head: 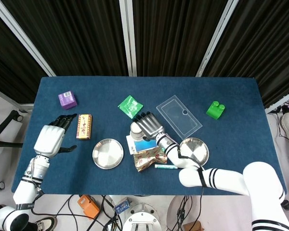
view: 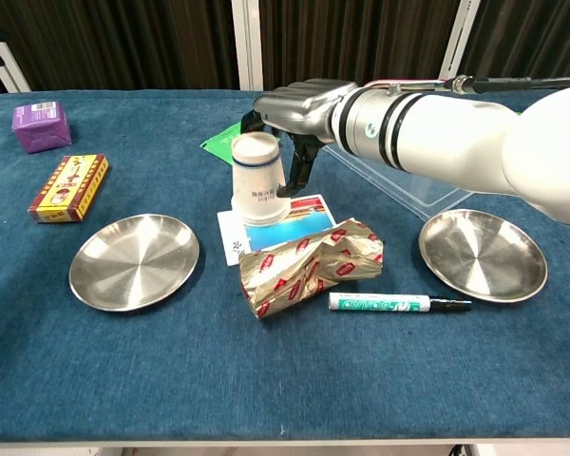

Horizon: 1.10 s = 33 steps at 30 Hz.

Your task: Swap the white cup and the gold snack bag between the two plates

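White cup (view: pixel 260 180) upside down, right hand (view: pixel 299 109) fingers arched over it, grasp uncertain.

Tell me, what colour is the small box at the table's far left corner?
Purple. The box shows best in the chest view, with a white label on top.

White arms (blk bands), silver hands (view: pixel 299 109)
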{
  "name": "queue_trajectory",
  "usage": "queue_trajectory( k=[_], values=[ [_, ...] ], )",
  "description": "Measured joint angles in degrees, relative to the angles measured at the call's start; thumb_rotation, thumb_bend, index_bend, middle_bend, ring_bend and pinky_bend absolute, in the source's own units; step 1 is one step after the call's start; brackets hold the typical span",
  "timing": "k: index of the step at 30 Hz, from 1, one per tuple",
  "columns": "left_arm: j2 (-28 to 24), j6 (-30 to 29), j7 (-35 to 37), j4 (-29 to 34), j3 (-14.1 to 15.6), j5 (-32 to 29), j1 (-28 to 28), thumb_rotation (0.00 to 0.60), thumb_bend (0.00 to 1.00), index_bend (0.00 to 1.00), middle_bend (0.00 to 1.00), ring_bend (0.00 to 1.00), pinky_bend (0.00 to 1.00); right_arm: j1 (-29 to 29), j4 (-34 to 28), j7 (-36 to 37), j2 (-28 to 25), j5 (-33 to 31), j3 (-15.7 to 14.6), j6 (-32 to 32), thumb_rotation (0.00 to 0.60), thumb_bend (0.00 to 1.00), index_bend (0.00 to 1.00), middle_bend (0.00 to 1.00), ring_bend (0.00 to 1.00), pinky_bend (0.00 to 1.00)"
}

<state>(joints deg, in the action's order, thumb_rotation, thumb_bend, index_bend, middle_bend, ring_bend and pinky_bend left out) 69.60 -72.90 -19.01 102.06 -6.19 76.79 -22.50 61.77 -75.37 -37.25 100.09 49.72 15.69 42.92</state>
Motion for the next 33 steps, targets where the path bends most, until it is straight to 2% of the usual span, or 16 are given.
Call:
queue_trajectory(
  k=[3,10,15,20,24,28,33],
  values=[
    [-0.22,-0.02,0.01,0.41,0.13,0.15,0.08,0.6,0.03,0.08,0.15,0.16,0.42,0.15,0.23,1.47,0.08,0.92,-0.42,0.05,0.6,0.43,0.59,0.51,0.53,0.54],
    [-0.75,-0.87,-0.1,1.35,0.36,0.75,0.55,0.6,0.03,0.08,0.15,0.16,0.42,0.12,0.13,3.1,-0.11,3.35,-1.01,2.77,0.6,0.43,0.76,0.64,0.66,0.59],
    [-1.39,-1.74,-0.01,2.02,0.55,1.55,1.04,0.6,0.03,0.08,0.15,0.16,0.42,-1.28,-2.97,4.69,-2.23,6.62,-0.9,7.11,0.6,0.43,0.76,0.64,0.67,0.59],
    [-2.31,-3.35,0.25,3.03,1.59,4.55,2.0,0.6,0.03,0.08,0.15,0.16,0.42,-5.47,-9.92,7.72,-9.21,11.91,-2.15,11.89,0.6,0.43,0.76,0.64,0.67,0.59],
    [-2.97,-4.1,0.19,4.44,3.8,9.11,2.8,0.6,0.03,0.08,0.15,0.16,0.42,-10.51,-14.34,11.02,-16.67,17.3,-5.33,15.31,0.6,0.43,0.76,0.64,0.67,0.59],
    [-3.03,-3.71,-1.4,5.8,5.81,11.93,3.16,0.6,0.03,0.08,0.15,0.16,0.42,-16.57,-16.37,17.05,-23.6,23.81,-10.63,18.73,0.6,0.44,0.75,0.64,0.67,0.59],
    [-1.62,-2.12,-2.65,5.95,6.06,11.86,2.95,0.6,0.03,0.08,0.15,0.16,0.42,-22.0,-15.26,24.82,-26.66,30.57,-16.37,21.32,0.6,0.44,0.75,0.64,0.67,0.59]
  ],
)
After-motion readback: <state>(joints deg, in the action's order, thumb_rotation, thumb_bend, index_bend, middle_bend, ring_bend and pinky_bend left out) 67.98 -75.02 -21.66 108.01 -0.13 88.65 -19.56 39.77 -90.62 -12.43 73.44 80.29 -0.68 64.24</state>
